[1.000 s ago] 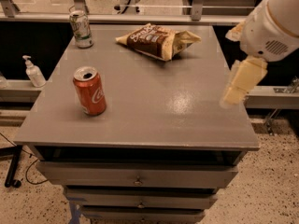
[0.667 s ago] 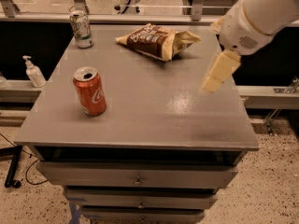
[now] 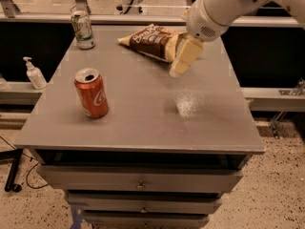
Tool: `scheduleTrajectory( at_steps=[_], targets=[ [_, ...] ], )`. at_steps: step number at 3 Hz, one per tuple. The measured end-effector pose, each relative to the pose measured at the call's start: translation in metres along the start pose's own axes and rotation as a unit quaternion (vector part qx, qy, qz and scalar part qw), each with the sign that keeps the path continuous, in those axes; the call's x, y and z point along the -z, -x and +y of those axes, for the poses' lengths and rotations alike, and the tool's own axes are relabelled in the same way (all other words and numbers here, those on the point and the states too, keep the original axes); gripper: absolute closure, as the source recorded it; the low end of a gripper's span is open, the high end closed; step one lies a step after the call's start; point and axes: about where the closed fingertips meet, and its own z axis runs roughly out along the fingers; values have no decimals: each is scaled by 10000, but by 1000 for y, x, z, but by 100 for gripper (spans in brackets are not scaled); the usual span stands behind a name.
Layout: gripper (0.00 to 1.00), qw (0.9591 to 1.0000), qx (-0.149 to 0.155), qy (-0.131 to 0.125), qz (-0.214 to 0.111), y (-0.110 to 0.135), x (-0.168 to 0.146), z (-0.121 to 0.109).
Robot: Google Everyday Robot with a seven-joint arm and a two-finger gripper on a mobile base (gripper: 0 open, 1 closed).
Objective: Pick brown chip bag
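The brown chip bag is a crinkled, glossy pouch with a dark brown middle, white script and tan-yellow ends, lying flat in the upper centre of the frame, near the far edge of the table. The gripper is a smooth cream-coloured wedge hanging from a rounded white arm that enters from the upper right. It sits at the bag's right end and overlaps it in the picture, tip pointing down-left over the tabletop. It is spread wide open. The tabletop is matte grey with a bright glare patch right of centre. A red soda can stands upright at left, well apart from the bag, and a green-and-silver can stands in the upper left corner. Grey drawers stack below the top. A white pump bottle stands on a ledge at far left, and the floor is speckled.
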Motion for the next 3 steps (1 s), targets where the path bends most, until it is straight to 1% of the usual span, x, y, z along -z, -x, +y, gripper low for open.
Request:
scheduleTrajectory(
  at_steps=[1,2,3],
  targets=[
    [0,9999,98,-70,-55,16,-36,-31],
    [0,9997,158,-165,74,20,-68,-59],
    [0,9996,42,-234,178,18,-95,-82]
  ],
)
